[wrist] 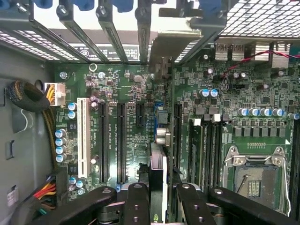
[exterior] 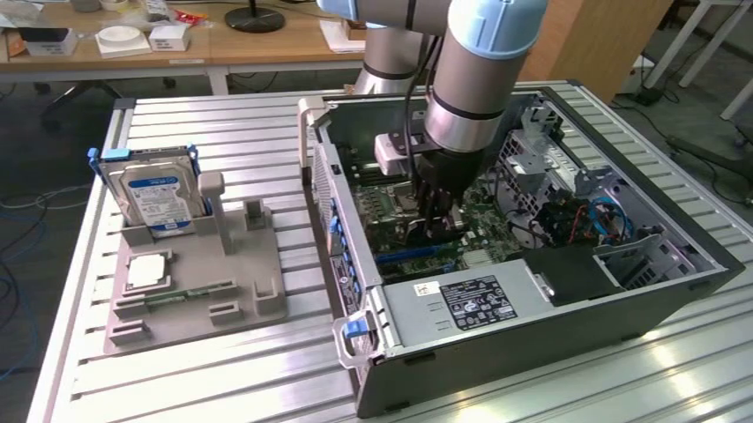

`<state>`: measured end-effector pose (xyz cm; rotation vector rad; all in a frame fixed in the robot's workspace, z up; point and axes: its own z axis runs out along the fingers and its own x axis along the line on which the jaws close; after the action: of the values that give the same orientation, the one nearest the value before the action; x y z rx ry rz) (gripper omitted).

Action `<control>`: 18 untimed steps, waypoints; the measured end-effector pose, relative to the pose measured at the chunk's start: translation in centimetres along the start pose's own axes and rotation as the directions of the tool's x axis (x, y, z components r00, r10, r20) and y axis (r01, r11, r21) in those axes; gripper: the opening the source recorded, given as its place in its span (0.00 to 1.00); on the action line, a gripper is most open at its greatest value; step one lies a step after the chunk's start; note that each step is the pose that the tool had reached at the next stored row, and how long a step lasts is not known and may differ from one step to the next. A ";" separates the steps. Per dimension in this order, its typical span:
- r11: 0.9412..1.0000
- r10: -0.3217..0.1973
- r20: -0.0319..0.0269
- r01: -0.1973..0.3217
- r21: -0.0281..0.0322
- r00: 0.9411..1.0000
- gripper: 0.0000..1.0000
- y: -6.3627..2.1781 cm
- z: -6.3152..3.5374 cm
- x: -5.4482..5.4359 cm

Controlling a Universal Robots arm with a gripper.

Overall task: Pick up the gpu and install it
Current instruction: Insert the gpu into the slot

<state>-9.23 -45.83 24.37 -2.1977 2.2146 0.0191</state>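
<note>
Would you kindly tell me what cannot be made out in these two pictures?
1. Exterior view: the thin gpu card, dark edge-on, is hidden behind the black gripper and grey arm.
2. Wrist view: the card covers its own slot, so seating is unclear.
3. Wrist view: the picture's edge cuts off the gripper's fingers.

table [exterior: 235, 123] — ribbed bare metal | tray [exterior: 253, 291] — matt grey plastic | gpu [wrist: 157, 164] bracket: dull silver metal

We see green motherboard [wrist: 126, 89], black slots [wrist: 121, 140], one white slot [wrist: 83, 136], black fingers [wrist: 136, 206], dark gpu [wrist: 157, 171], silver hard drive [exterior: 159, 198] labelled blue-white, ribbed silver counter [exterior: 235, 123], pale-blue-and-grey arm [exterior: 482, 70].
</note>
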 end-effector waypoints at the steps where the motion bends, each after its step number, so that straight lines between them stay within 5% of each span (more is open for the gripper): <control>1: 1.000 0.000 0.000 0.000 0.000 1.000 0.27 0.02 0.03 0.0; 18: 1.000 0.000 0.000 0.000 0.000 1.000 0.27 0.44 0.27 0.3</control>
<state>-9.67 -46.10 24.09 -2.1977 2.2146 0.0190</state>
